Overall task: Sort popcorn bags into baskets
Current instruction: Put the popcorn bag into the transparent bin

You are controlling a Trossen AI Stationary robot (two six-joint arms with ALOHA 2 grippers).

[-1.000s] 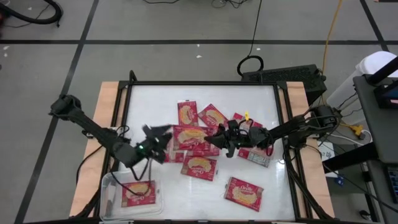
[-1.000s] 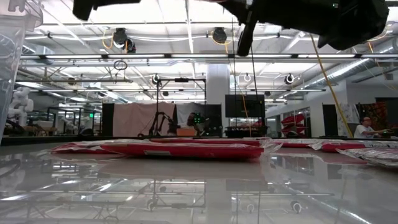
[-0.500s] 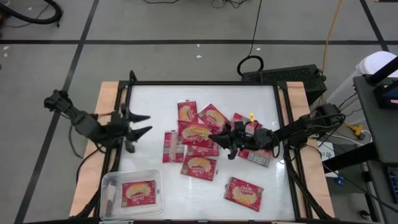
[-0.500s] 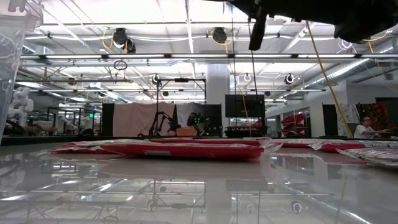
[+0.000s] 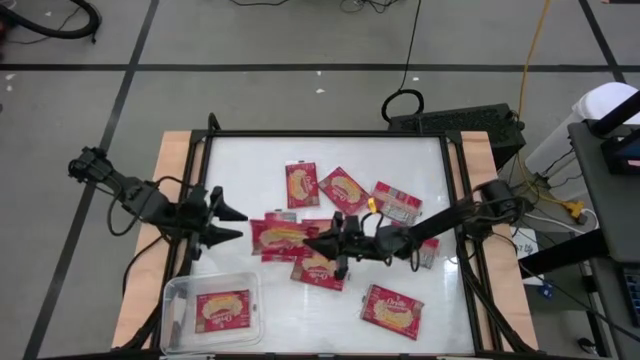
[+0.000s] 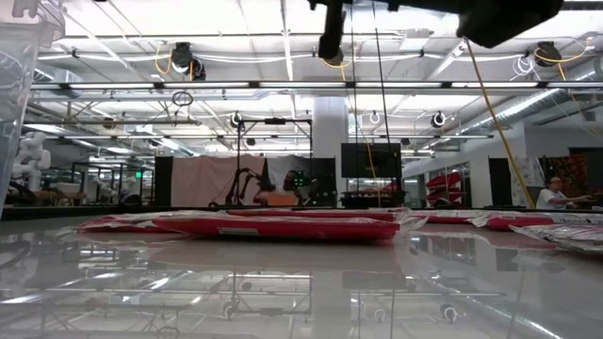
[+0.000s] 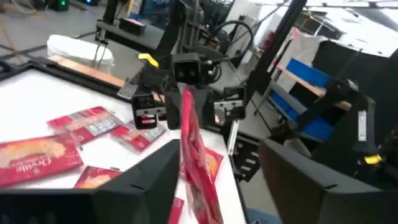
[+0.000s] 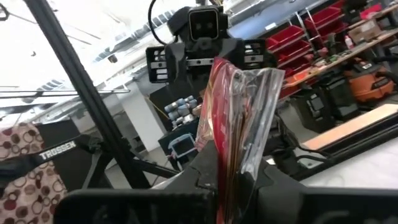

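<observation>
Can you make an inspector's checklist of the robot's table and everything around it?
Surface: white table, shiny, with wooden side rails.
Job's things: one popcorn bag lies in the clear tub; a held bag stands on edge above the table; more bags lie loose mid-table.
Clutter: nothing seen.
Pincers: right pincer shut on the held bag; left pincer open, facing it.
Cables: black cable and yellow cable on the floor behind the table.
Surroundings: grey floor; a person far off in the room.
</observation>
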